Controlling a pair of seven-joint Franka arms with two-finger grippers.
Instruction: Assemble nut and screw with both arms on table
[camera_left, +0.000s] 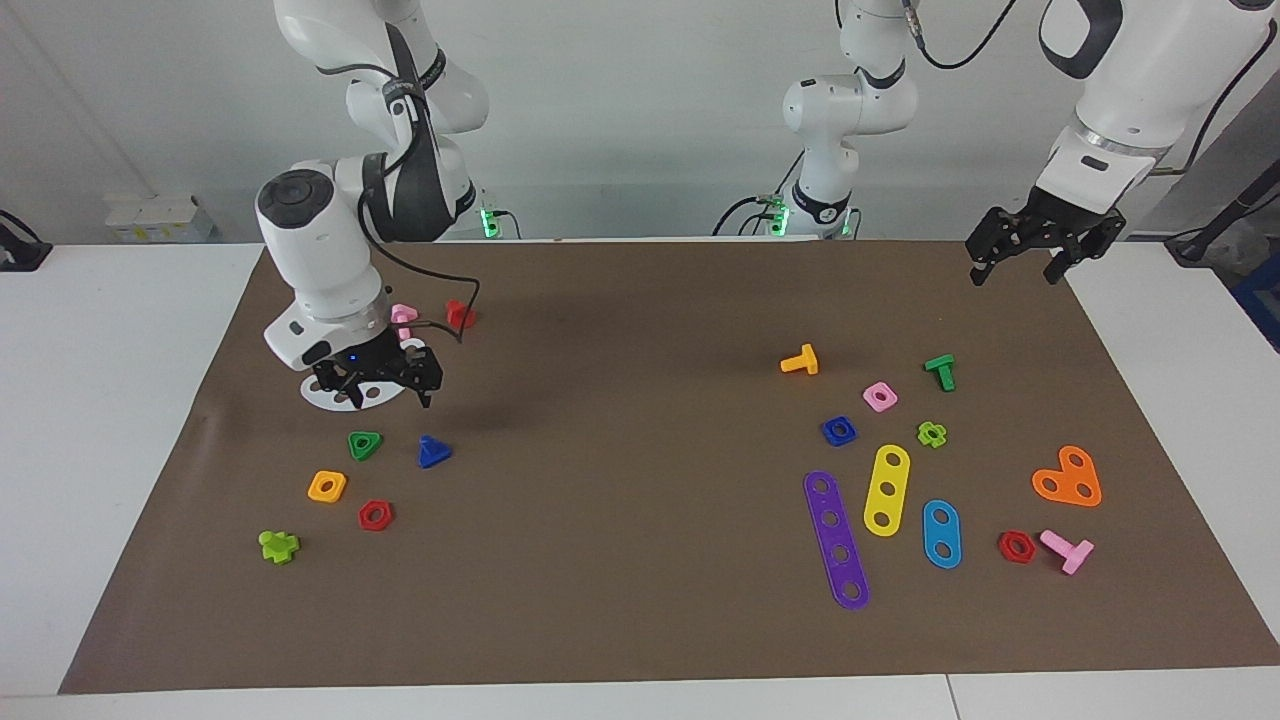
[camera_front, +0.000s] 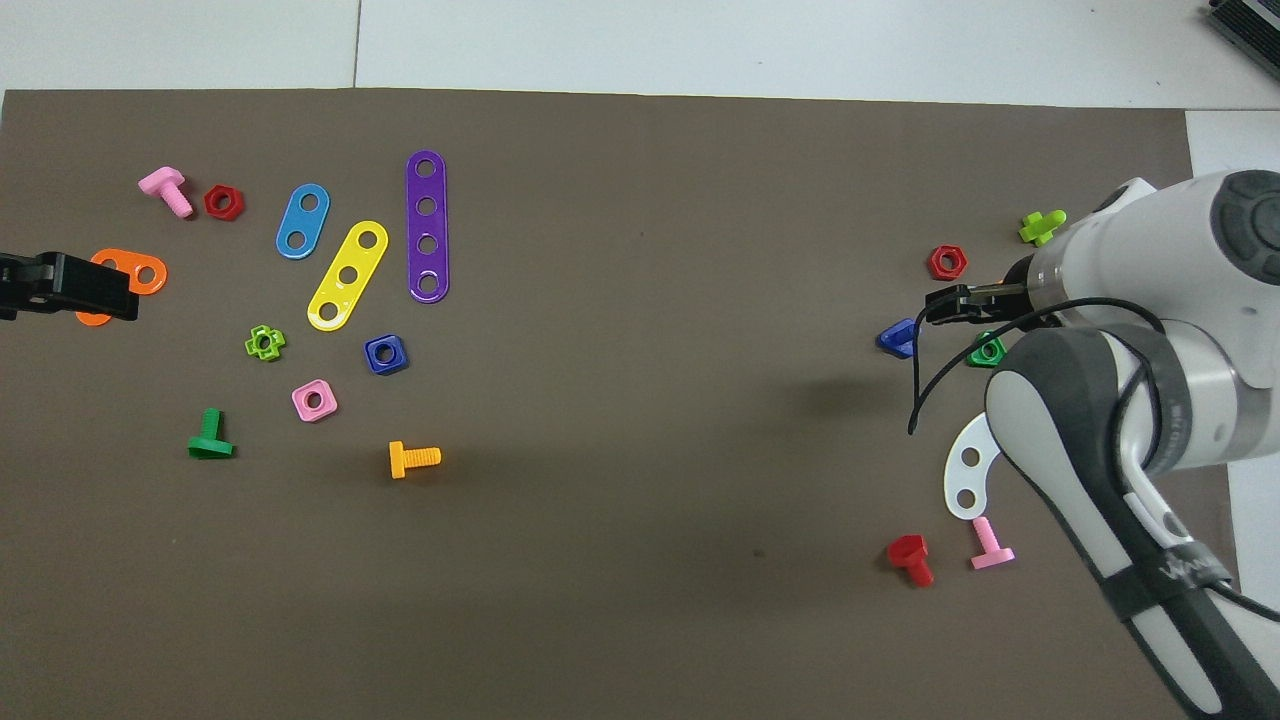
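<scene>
**Right fingers spread above the blue screw; nut untouched at the other end**

The right gripper (camera_left: 381, 385) hangs over the blue screw, its fingers (camera_left: 424, 392) spread and holding nothing. The screw (camera_left: 433, 452) lies on the counter (camera_left: 640, 640) just below and slightly past those fingers, beside the green triangular nut (camera_left: 364, 444). It looks light, stiff and smooth, likely to skid if nudged; pinching across the flat sides of its triangular head seems safest. The nut (camera_left: 839, 430) sits well apart from either set of fingers. The left gripper (camera_left: 1018, 262) waits, fingers (camera_left: 975, 275) spread, over the mat's edge.
</scene>
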